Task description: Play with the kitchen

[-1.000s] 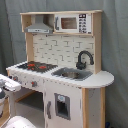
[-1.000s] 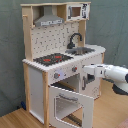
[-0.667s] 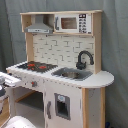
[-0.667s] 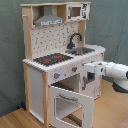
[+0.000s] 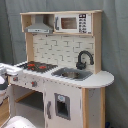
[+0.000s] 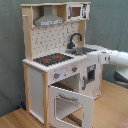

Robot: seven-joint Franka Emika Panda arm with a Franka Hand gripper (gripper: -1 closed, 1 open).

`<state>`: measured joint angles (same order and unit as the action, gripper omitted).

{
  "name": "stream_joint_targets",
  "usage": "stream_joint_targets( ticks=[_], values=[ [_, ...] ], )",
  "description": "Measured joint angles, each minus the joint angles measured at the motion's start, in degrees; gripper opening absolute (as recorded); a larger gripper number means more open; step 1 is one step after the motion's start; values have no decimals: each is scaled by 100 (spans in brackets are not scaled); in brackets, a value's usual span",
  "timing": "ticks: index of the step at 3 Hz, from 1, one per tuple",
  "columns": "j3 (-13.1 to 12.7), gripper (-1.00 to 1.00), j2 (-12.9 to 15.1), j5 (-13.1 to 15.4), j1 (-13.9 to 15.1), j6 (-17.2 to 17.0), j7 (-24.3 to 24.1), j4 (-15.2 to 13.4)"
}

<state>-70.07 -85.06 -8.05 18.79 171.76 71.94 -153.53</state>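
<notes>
The kitchen (image 5: 65, 65) is a tall light-wood and white toy unit, seen in both exterior views (image 6: 55, 50). It has a black-red hob (image 6: 52, 59), a grey hood (image 6: 49, 20), a black tap (image 6: 75, 39) and a sink (image 5: 72, 74). Its oven door (image 6: 70, 106) hangs open, swung out sideways. In the second exterior view my white arm comes in from the right, and my gripper (image 6: 94, 54) sits at counter height against the front edge by the sink. In the first exterior view only part of my arm (image 5: 6, 70) shows at the left edge, beside the hob.
A grey curtain (image 6: 112, 25) hangs behind the kitchen. The floor (image 6: 112, 107) is wood. A toy microwave (image 5: 70, 22) sits in the top shelf, and a windowed cupboard door (image 5: 62, 105) is shut under the sink.
My arm has risen from the level of the knobs to the level of the counter and moved slightly closer to the kitchen. The oven door stays open.
</notes>
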Motion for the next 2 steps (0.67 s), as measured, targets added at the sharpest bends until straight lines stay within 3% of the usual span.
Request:
stream_joint_targets(
  ticks=[2],
  values=[
    [820,100,125,-1,3,212,916,-124]
  ],
)
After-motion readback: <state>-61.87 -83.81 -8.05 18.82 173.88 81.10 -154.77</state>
